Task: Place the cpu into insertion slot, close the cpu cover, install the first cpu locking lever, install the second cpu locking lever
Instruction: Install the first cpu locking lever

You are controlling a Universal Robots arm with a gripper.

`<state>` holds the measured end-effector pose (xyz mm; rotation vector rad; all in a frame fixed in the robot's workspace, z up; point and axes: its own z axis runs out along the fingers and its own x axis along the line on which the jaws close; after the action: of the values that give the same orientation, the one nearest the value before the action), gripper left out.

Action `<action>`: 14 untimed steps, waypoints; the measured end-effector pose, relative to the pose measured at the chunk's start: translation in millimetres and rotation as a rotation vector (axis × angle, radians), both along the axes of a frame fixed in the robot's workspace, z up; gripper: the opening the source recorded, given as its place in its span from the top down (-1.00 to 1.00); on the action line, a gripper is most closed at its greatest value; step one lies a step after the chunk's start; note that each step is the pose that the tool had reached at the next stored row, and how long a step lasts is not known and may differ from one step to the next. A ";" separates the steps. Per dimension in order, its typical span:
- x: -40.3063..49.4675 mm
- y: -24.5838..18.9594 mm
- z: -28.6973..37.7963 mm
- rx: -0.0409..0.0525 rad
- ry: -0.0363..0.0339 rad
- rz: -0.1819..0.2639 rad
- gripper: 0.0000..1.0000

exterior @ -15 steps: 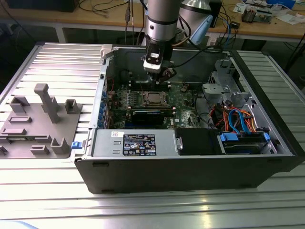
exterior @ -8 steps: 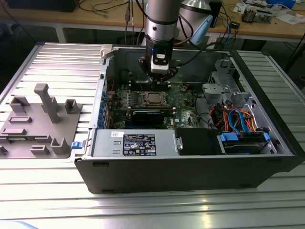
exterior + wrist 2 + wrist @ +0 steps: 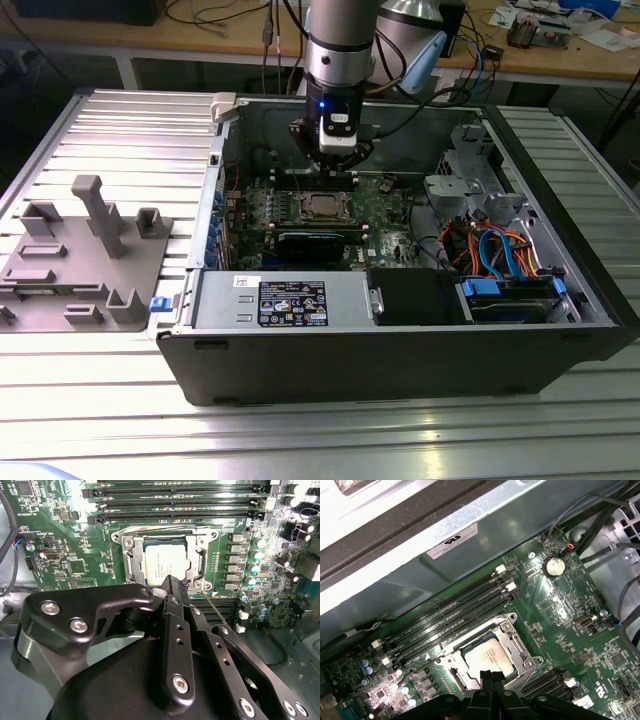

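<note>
Exterior view: the black two-finger gripper [image 3: 335, 158] hung over the green motherboard [image 3: 385, 190] inside the open grey steel computer case [image 3: 400, 360]. The case also held a power supply box and a drive bay with blue and orange cables. The small square cpu with the silver-grey metal top [image 3: 322, 206] lay mid-board.

Second wrist view: the cpu [image 3: 162, 565] sat in the dark square insertion slot [image 3: 192, 560], and the thin silvery windowed cpu cover [image 3: 131, 562] lay down around it. The gripper [image 3: 172, 582] was closed on nothing, its tip just beside the cover's near edge.

First wrist view: the fingertips [image 3: 483, 676] met at the cover [image 3: 516, 645].

We judged the cpu light, stiff and fragile, so it should be held by its edges only. We judged the cover springy sheet metal, best pressed at its free edge.
</note>
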<state>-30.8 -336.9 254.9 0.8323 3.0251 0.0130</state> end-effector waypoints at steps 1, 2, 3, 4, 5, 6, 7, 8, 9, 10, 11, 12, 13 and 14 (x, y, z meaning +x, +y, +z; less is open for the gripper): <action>0.0 0.0 0.0 0.0000 0.0000 0.000 0.79; 0.0 0.0 0.0 0.0000 0.0000 0.001 0.79; 0.0 0.0 0.0 0.0000 0.0000 0.001 0.79; 0.0 0.0 0.0 0.0000 0.0000 0.002 0.79; 0.0 0.0 0.0 0.0000 0.0000 0.002 0.79; 0.0 0.0 0.0 0.0000 0.0000 0.003 0.79; 0.0 0.0 0.0 0.0000 0.0000 0.003 0.79; 0.0 0.0 0.0 0.0000 0.0000 0.003 0.79; 0.0 0.0 0.0 0.0000 0.0000 0.004 0.79; 0.0 0.0 0.0 -0.0001 0.0000 0.006 0.79; 0.0 0.0 0.0 0.0000 0.0000 0.011 0.79; 0.0 0.0 0.0 0.0000 0.0000 0.020 0.79; 0.0 0.0 0.0 -0.0001 0.0000 0.035 0.79; 0.0 0.0 0.0 0.0000 -0.0001 0.051 0.79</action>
<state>-30.7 -336.9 254.9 0.7548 3.0456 0.0132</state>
